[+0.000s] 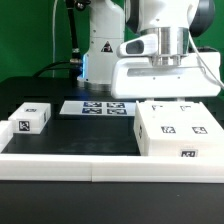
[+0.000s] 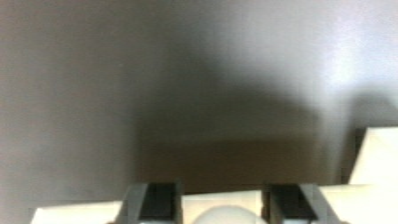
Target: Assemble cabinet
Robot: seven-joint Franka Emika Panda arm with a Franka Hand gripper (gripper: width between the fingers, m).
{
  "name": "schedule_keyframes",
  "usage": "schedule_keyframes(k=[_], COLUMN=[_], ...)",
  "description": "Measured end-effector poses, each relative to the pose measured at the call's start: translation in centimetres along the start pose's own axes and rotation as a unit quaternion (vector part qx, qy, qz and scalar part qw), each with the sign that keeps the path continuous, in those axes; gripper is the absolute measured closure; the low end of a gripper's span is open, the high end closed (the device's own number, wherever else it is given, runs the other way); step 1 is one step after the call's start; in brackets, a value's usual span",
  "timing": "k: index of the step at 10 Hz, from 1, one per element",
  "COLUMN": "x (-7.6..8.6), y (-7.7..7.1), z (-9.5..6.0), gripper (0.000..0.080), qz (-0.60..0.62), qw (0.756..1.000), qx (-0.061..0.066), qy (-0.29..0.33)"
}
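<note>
The flat black counter [image 1: 90, 135] carries everything. The big white plastic cabinet box [image 1: 180, 132] with square black tags sits at the lower right of the exterior view, likely waiting for its parts. The small white tagged block [image 1: 30, 118] rests far left, well apart, not yet fitted. The tool [image 2: 222, 198] hangs above the box. Its dark fingers [image 2: 153, 202] stand apart with something pale between, so I cannot tell if it grips.

Tagged white box [image 1: 180, 135] sits at the exterior view's right, a small tagged block [image 1: 30, 118] well apart leftward.
</note>
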State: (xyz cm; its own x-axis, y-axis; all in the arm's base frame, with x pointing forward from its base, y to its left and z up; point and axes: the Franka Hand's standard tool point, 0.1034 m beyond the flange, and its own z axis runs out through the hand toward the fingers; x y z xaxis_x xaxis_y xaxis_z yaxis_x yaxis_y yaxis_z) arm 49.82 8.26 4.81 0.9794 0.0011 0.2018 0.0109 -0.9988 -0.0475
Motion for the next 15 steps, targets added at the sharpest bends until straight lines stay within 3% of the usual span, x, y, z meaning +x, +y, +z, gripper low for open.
schedule_keyframes(k=[2,8,11,13,15], x=[0.9,0.6,1.4,2.9,2.7], y=[0.1,0.1,-0.1,-0.5,-0.5], z=[-2.5,-2.0,-4.3,-5.8,-5.6], gripper=[0.0584,0.0584,0.0585,0.0589,0.0592], qz=[-0.005,-0.005,-0.005,-0.005,-0.005], qw=[1.000,1.000,1.000,0.999,0.999], qx=[0.003,0.002,0.005,0.008,0.008], qy=[-0.008,-0.011,-0.024,-0.039,-0.039])
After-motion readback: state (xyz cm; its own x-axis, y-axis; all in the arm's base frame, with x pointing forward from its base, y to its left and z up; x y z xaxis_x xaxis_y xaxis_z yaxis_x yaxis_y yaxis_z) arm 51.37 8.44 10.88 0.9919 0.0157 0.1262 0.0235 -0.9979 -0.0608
